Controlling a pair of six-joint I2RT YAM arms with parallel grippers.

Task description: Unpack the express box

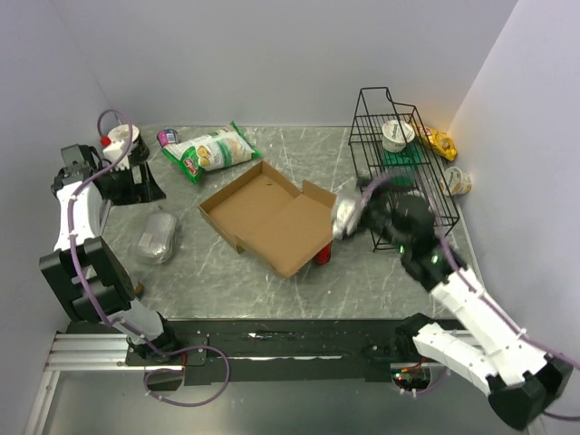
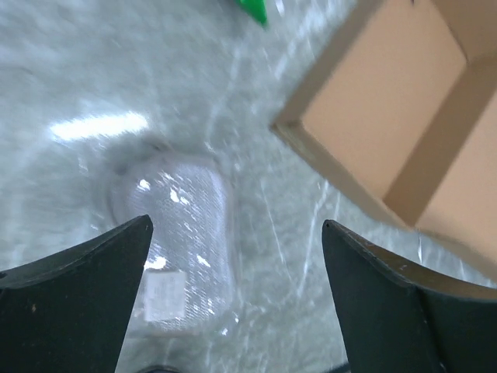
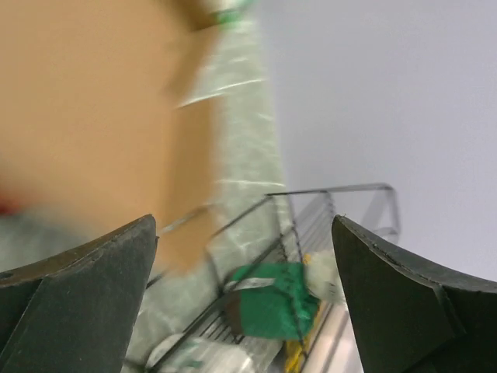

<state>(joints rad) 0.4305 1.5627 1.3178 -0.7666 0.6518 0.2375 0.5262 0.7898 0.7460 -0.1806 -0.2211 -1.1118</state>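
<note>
The express box (image 1: 272, 217) is lying open near the middle of the surface (image 1: 299, 149), with its flaps spread outward and its brown interior facing up. The left pincer (image 2: 237, 225) is standing wide, with nothing between its fingers, and is hovering over a clear plastic package (image 2: 175, 249) that is lying on the surface just left of the box. One corner of the box is showing at the upper right of the left wrist view. The right pincer (image 3: 243, 221) is also standing wide and is gripping nothing; it is positioned at the right edge of the box, with the blurred brown cardboard on one side and a black wire basket (image 1: 399, 154) beyond it. A pale object (image 1: 345, 216) is showing beside that pincer in the top view, too blurred to identify. A white cup (image 1: 397, 134) is sitting in the basket. A green-and-white snack bag (image 1: 210, 151) is lying behind the box, apart from it. A small red item (image 1: 323, 254) is protruding at the near right edge of the box.
</note>
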